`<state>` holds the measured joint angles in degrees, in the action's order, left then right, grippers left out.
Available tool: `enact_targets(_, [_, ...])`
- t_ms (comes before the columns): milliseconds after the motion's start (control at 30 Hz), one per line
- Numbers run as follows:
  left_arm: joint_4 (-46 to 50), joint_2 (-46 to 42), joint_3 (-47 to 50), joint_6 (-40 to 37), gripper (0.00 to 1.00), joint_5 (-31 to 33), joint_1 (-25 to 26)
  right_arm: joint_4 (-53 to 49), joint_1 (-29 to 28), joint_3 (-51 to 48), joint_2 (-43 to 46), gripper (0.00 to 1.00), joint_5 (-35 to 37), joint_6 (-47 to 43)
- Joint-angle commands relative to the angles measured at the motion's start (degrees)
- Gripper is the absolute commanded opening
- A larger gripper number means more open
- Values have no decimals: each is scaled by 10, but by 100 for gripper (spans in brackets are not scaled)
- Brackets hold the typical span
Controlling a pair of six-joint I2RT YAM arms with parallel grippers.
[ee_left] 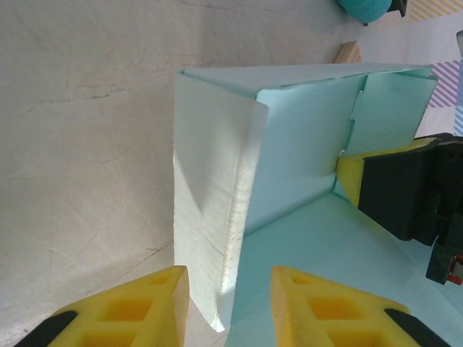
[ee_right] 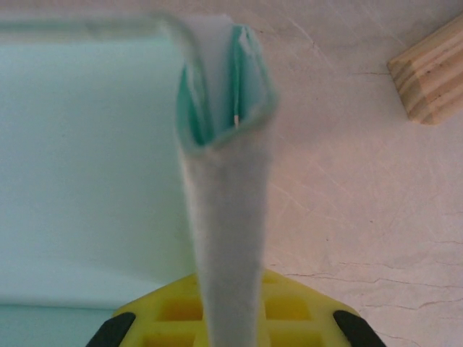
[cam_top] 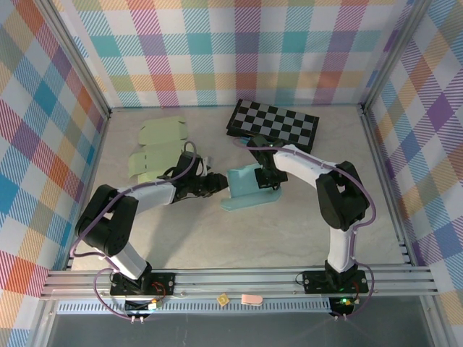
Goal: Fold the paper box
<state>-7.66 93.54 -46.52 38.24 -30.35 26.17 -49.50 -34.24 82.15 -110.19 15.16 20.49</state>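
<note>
- While the left gripper stands partly open, its yellow fingers straddle the free edge of one upright wall of the paper box. A gap shows on the inner side.
- Right gripper: clamped on the opposite wall of the box, doubled-over paper pinched, folded edge straight ahead.
- Paper box: teal, between the two grippers, floor flat on the table.
- Wooden block: ahead-right of the right gripper, apart from the box.
- Checkerboard: beyond the right gripper, near.
- Pale green flat cartons: beyond the left gripper, apart.
- Free room: bare table outside the left fingers and behind both grippers.
</note>
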Motion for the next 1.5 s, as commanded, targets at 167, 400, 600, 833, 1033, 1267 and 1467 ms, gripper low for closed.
enact_targets(167, [-78, 30, 11, 25, 28, -28, -3, 1, 6, -4, -12, 0, -29, -9])
enact_targets(400, [-93, 42, 18, 30, 21, -29, -2, 1, 6, 2, -15, 0, -32, -10])
enact_targets(600, [-75, 55, -1, 19, 16, -21, 12, -1, 7, 6, -20, 0, -36, -12])
enact_targets(833, [0, 65, -34, -17, 16, 21, 35, -4, 6, 11, -21, 0, -32, -18])
enact_targets(1033, [102, 62, -72, -56, 2, 92, 55, -4, 6, 11, -21, 0, -23, -18])
enact_targets(1267, [217, 58, -123, -86, 0, 181, 90, 2, 7, 10, -18, 0, -20, -19])
enact_targets(1467, [227, 54, -136, -80, 0, 192, 106, 6, 6, 4, -9, 0, -14, -16])
